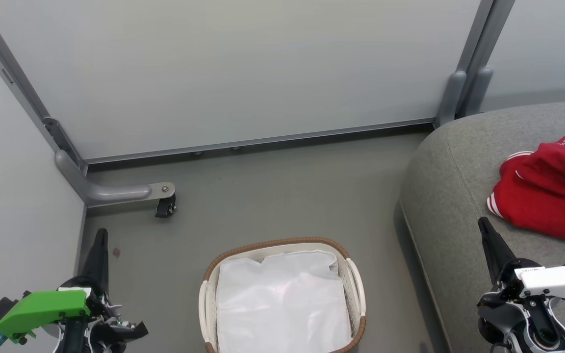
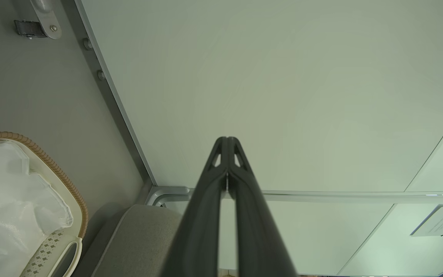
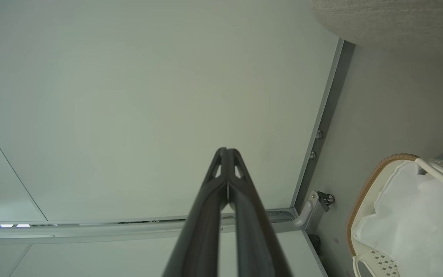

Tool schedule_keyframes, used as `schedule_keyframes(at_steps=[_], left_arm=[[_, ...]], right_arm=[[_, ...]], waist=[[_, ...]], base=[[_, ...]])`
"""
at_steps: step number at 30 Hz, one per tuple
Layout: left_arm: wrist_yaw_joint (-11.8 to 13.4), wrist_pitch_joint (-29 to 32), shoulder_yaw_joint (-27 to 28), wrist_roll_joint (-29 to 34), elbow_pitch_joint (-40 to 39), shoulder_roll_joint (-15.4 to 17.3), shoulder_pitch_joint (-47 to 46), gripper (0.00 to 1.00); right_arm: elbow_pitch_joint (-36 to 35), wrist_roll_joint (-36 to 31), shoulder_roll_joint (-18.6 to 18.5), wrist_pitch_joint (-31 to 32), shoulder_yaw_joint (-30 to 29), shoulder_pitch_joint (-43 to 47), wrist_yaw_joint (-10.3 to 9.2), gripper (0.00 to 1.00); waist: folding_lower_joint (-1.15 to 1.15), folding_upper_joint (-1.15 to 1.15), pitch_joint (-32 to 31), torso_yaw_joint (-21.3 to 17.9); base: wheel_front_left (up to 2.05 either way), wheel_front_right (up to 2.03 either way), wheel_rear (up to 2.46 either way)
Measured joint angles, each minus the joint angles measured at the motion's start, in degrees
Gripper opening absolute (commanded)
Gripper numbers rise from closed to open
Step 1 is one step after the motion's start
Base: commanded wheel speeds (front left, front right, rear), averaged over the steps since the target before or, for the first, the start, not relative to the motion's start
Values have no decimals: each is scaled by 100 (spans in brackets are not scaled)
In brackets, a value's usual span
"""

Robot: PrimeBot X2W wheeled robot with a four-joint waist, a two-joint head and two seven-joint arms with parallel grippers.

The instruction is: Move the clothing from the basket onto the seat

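at the lower left of the head view the left gripper point(image 1: 100, 234) hangs over the grey floor point(image 1: 272, 191), close to the pale side partition point(image 1: 12, 162). its 2 dark fingers are pressed together tip to tip, as the left wrist view makes plain, and they hold nothing.

in the middle the basket point(image 1: 272, 243) stands on the floor, well apart from both grippers. a plain white sheet point(image 1: 282, 299) lies crumpled across its inside; whether any red cloth lies beneath it cannot be told.

to the right is the seat point(image 1: 447, 196), its rounded corner near the basket's right handle. the clothing point(image 1: 550, 196) lies on the cushion as 1 loose red heap, with white striped trim at its left edge and a bit of white lettering at the top, partly cut off by the picture's edge. by this the task looks done, or nearly so.

the right gripper point(image 1: 483, 226) is at the lower right, over the seat's front, just beside the heap but not touching it. its fingers are also closed on themselves and empty.

the cloth should be light, limp and a little slick: it will sag and drape from any hold and will not keep its shape. if it needs shifting further onto the seat, a pinch on a thick bunched fold or the doubled striped hem would likely grip better than a single flat layer.
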Motion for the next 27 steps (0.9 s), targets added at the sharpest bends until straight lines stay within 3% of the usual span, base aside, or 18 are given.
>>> schedule_keyframes(at_steps=[27], left_arm=[[-1, 0, 0, 0, 0, 0, 0, 0]], right_arm=[[0, 0, 0, 0, 0, 1, 0, 0]], waist=[[0, 0, 0, 0]], base=[[0, 0, 0]])
